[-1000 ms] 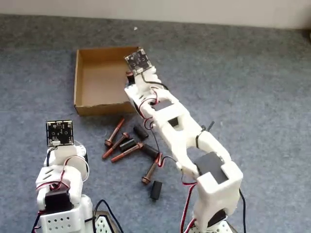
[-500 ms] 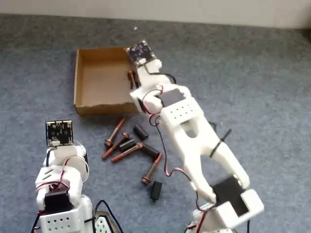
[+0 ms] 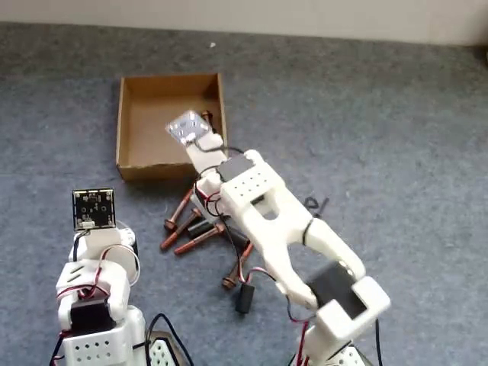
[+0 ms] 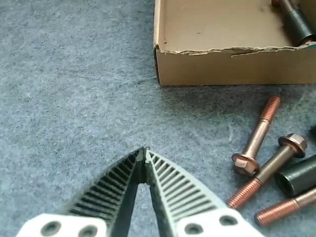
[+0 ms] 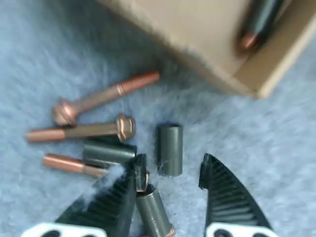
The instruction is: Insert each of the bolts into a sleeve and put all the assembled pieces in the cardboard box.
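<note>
The right tool (image 5: 173, 165) hangs with its jaws spread, just above a loose sleeve (image 5: 170, 148) that lies on the grey felt-like surface (image 5: 59, 44) between the two ribbed fingers. The left tool (image 4: 144, 158) is pressed together with nothing in it, low over the surface and well apart from the pile.

The main risk, as I judge it, is crowding. One finger (image 5: 131, 180) of the right tool sits right over a second sleeve (image 5: 153, 212), and a third sleeve (image 5: 108, 153) lies just beside it, against a bolt (image 5: 66, 163). A straight descent could land that finger on a neighbour rather than on the surface. The jaws might then close on two sleeves at once, or push the chosen one aside. The sleeve is round, so a squeeze off its middle would probably roll it or squirt it out. It lies clear of the wall of the cardboard box (image 3: 120, 122), which leaves room on that side.

The sleeves are short, dark, dull tubes with open ends. The bolts are copper-coloured with flanged hex heads and thread toward the tip. Two of them (image 5: 106, 96) (image 5: 79, 131) lie side by side, near the sleeves. One assembled piece (image 4: 296, 19) lies in a corner of the box. One more sleeve (image 3: 244, 299) lies apart, near the arm bases.
</note>
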You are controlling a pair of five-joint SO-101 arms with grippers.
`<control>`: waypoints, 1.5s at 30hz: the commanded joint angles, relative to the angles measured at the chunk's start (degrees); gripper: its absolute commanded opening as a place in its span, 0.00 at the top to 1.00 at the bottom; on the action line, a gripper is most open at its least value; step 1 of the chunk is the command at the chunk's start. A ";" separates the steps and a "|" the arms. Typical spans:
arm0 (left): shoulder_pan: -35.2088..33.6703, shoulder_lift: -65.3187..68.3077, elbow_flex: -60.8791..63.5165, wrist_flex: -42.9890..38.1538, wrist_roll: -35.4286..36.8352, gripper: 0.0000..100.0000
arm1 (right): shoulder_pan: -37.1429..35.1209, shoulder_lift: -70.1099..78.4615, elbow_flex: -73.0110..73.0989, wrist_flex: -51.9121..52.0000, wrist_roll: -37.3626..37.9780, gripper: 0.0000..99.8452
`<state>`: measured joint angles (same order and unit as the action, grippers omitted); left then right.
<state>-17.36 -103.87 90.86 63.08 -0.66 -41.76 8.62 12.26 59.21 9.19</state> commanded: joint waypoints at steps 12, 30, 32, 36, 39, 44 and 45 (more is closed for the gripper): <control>-0.84 -0.57 -0.40 -1.32 -0.79 0.97 | -0.84 12.00 -4.18 0.31 0.53 0.90; -0.75 -0.57 -0.22 -1.05 -0.88 0.97 | 1.19 -2.77 -17.89 20.18 0.53 0.99; -0.75 -0.57 -0.22 -1.05 -0.88 0.97 | 1.54 -9.63 -15.16 21.41 0.53 0.99; -0.75 -0.57 -0.22 -1.05 -0.88 0.97 | 4.26 -22.73 -6.46 21.32 0.53 0.99; -0.66 -0.57 -0.22 -1.05 -0.88 0.97 | 7.25 -31.08 0.92 20.70 0.35 0.99; -0.40 -0.48 -0.75 -1.32 -0.97 0.97 | 12.35 -43.56 15.25 14.81 0.09 0.99; -0.40 -0.48 -0.84 -1.32 -1.32 0.97 | 13.32 -45.85 18.51 13.23 0.09 0.99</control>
<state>-17.36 -103.87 90.86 62.99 -0.84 -31.56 -29.10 24.84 77.05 9.19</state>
